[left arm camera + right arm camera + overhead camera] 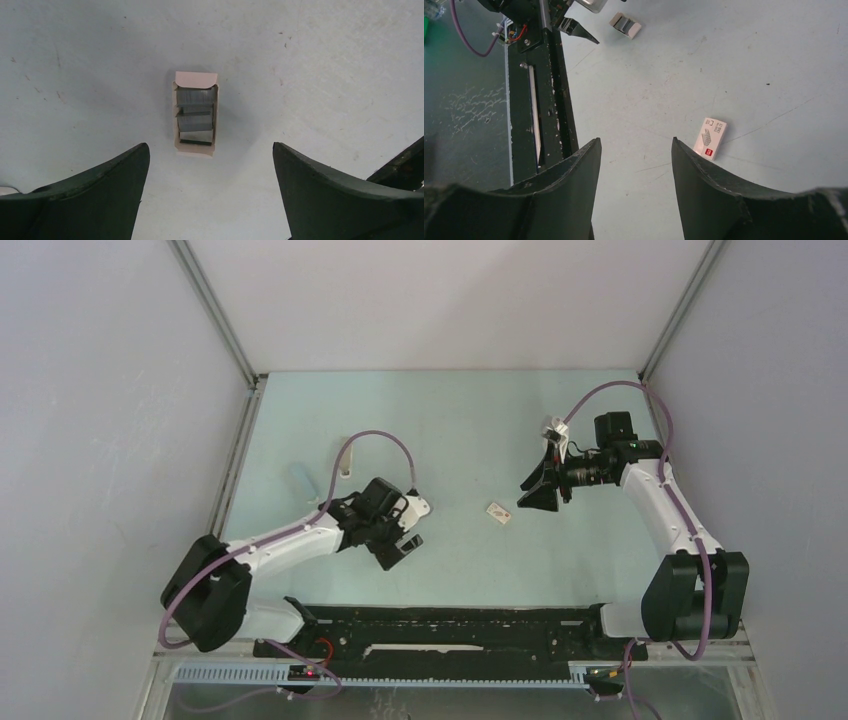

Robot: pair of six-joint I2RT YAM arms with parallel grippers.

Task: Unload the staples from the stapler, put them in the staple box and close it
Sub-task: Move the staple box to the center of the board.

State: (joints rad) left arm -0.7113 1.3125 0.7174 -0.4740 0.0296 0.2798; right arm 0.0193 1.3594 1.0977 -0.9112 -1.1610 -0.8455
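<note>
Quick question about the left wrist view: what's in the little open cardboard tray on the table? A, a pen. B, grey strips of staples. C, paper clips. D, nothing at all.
B: the tray has its flap open, and flat grey staples lie stacked inside it.

This is a robotics lab test cell. Plain white wall panels [100, 390] box in the left, far and right sides, held by bare aluminium corner posts [215, 310]. The scuffed pale green tabletop [450, 420] carries two white-and-black robot arms [290, 540] bolted to a black metal mounting rail [450, 625] along the near edge, with loose purple cables [375, 435] and a white slotted cable duct [400, 677].
</note>
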